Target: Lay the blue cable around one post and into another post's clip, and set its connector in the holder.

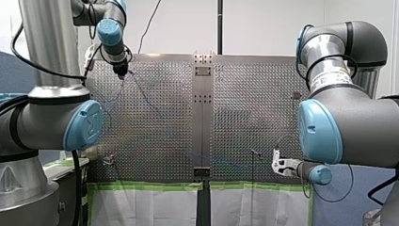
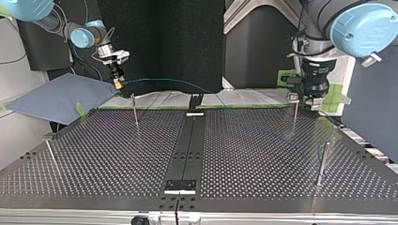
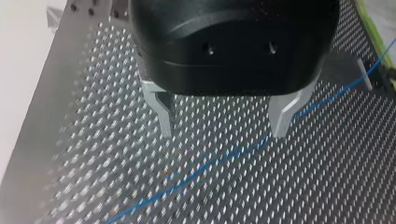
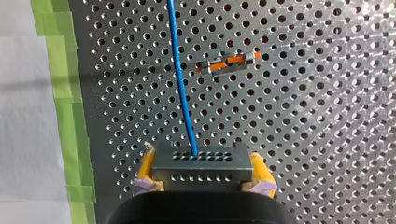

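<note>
Blue cable [image 4: 180, 79] leaves the black connector [image 4: 201, 175] and runs straight ahead, at twelve o'clock from the right claw [image 4: 201, 163], whose yellow pads pinch the connector's two sides. A small orange clip [image 4: 229, 63] stands at one o'clock, just beside the cable. Farther along, the cable lies slack on the perforated surface [image 3: 327, 186] below the left claw [image 3: 223, 130], whose metal fingers are spread and hold nothing. The cable looks thin, light and limp, likely to sag and slip; the rigid connector is the sure hold, and the strand is best pinched close to a post
</note>
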You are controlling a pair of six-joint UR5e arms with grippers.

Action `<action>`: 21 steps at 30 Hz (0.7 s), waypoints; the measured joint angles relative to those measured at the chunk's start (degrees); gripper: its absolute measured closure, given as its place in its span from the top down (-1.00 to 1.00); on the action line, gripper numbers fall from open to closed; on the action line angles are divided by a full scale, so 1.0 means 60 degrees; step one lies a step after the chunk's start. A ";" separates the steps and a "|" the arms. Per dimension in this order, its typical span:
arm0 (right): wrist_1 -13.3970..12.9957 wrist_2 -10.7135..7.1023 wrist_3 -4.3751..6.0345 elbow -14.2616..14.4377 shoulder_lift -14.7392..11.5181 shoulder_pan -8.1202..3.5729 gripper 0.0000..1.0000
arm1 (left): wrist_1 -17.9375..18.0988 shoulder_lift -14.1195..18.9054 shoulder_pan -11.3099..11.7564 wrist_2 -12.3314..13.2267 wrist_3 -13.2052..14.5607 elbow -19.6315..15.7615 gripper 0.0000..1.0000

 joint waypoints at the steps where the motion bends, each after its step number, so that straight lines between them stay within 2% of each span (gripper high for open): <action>1: 0.0017 0.0000 -0.0007 0.0000 0.0000 0.0004 -1.00 | 0.0072 -0.0001 -0.0046 0.0072 -0.0055 -0.0070 1.00; 8: 0.0135 0.0003 -0.0043 -0.0001 0.0000 0.0032 -1.00 | 0.0611 -0.0148 -0.0373 0.0611 -0.0504 -0.0611 1.00; 15: 0.0193 0.0217 -0.0064 -0.0001 0.0000 0.0068 -1.00 | 0.1166 -0.0544 -0.0799 0.1165 -0.0986 -0.1166 1.00; 21: 0.0267 0.0261 -0.0057 -0.0001 0.0000 0.0071 -1.00 | 0.1648 -0.0969 -0.1262 0.1641 -0.1464 -0.1645 1.00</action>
